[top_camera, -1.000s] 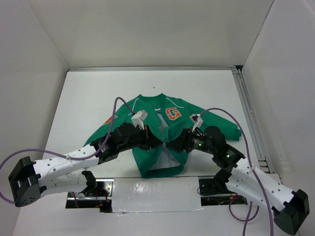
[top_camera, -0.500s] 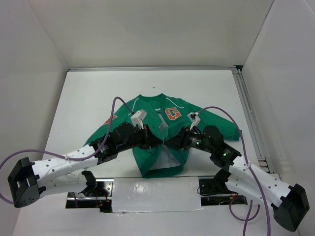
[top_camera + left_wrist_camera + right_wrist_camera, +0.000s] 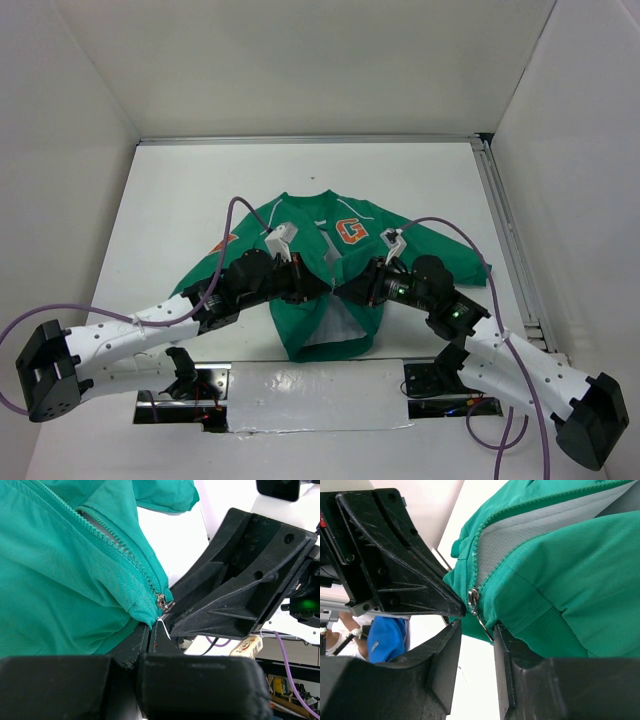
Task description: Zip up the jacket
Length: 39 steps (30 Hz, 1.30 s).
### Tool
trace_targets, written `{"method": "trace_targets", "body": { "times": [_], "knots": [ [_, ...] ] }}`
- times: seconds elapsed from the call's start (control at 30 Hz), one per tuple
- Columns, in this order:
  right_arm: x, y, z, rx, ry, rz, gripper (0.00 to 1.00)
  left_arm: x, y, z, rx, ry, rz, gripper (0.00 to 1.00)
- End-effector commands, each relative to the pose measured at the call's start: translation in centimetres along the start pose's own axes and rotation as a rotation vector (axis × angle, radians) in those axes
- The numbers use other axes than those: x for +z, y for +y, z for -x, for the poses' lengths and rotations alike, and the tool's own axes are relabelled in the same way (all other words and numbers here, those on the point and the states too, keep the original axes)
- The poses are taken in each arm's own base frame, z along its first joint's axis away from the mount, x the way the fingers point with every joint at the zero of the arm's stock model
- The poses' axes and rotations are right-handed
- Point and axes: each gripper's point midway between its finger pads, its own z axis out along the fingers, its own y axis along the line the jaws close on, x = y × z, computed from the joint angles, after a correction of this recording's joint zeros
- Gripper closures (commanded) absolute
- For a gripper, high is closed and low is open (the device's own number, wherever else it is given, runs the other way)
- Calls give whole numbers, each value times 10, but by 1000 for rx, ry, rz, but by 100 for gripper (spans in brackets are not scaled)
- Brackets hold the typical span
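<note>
Both end effectors meet low on the jacket [image 3: 300,325]: my left end effector [image 3: 148,636] clamps the hem [image 3: 120,632] to anchor it, while my right end effector [image 3: 476,626] stands narrowly parted around the zipper pull [image 3: 473,601], not gripping. The jacket lies front-up mid-table [image 3: 200,190], unzipped.

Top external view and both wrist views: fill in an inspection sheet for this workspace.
surface: white table, silver strip at its near edge.
job's things: the jacket lies mid-table, collar away from the arms, front open, white lining showing; zipper slider sits at the ribbed hem.
clutter: nothing seen.
grippers: left gripper shut on the jacket's hem beside the slider; right gripper open, its fingers either side of the pull tab.
cables: purple cables arc above both arms, clear of the zipper.
surroundings: white walls; metal rail along the table's right edge.
</note>
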Motion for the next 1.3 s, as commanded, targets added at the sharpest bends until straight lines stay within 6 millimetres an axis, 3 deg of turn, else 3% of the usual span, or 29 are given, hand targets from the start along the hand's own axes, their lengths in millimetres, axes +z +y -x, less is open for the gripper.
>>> {"method": "trace_targets", "body": {
  "times": [0.0, 0.23, 0.4, 0.47, 0.63, 0.8, 0.83, 0.87, 1.0, 1.27],
  "knots": [
    [-3, 11, 2, -1, -14, 36, 62, 1, -26, 21, -17, -63, -72, 100],
    [0, 3, -5, 15, 21, -14, 73, 2, -23, 20, -22, -64, -70, 100],
    [-1, 0, -7, 33, 38, -40, 75, 4, -17, 22, -20, -82, -45, 100],
    [-2, -2, -9, 42, 43, -53, 82, 4, -16, 23, -15, -83, -40, 100],
    [-4, 5, -5, 32, 30, -34, 100, 7, -13, 18, -13, -66, -30, 100],
    [-4, 18, 0, 6, 23, 29, 100, 8, -11, 15, -15, -53, -25, 100],
    [-5, 20, -1, 0, 27, 38, 98, 8, -11, 15, -18, -54, -26, 100],
    [-4, 20, -2, 1, 34, 37, 84, 7, -12, 15, -18, -54, -29, 100],
    [-5, 17, -8, 3, 46, 44, 57, 3, -20, 20, -18, -73, -60, 100],
    [-6, 34, -2, -13, 11, 142, 50, -4, -37, 29, -15, -84, -108, 100]
  ]
}}
